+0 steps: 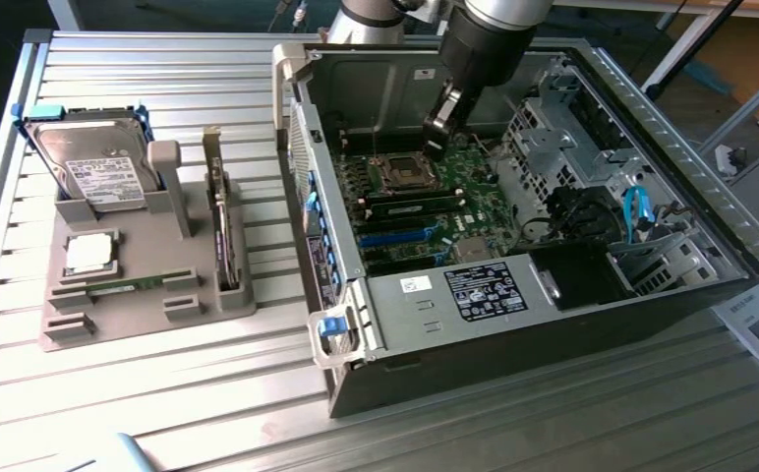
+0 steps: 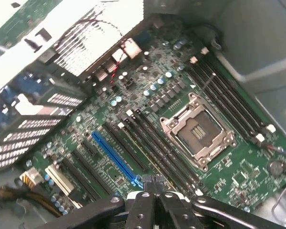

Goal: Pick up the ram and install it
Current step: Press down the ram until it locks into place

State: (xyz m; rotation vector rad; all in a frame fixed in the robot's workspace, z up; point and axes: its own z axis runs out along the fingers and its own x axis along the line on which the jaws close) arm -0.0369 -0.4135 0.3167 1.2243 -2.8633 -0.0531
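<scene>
The ram (image 1: 128, 285), a thin green strip, lies in the rear ram slot of the grey holder (image 1: 78, 329) at the exterior view's left, outside the computer case. My gripper (image 1: 435, 131) hangs inside the open case (image 1: 353, 324), far from the ram, just above the motherboard (image 1: 478, 211) beside the empty processor socket (image 1: 403, 174). In the wrist view the gripper (image 2: 152, 185) is shut with nothing between its fingers. Its tip sits over the long dark memory slots (image 2: 152, 143) next to the socket (image 2: 199, 135).
The holder also carries a silver hard drive (image 1: 91, 167), a square processor chip (image 1: 91, 254) and an upright card (image 1: 226, 236). Inside the case are a drive cage (image 1: 556, 128), cables (image 1: 635, 211) and a black power supply (image 1: 485, 290). The slatted metal table (image 1: 156, 413) surrounds both.
</scene>
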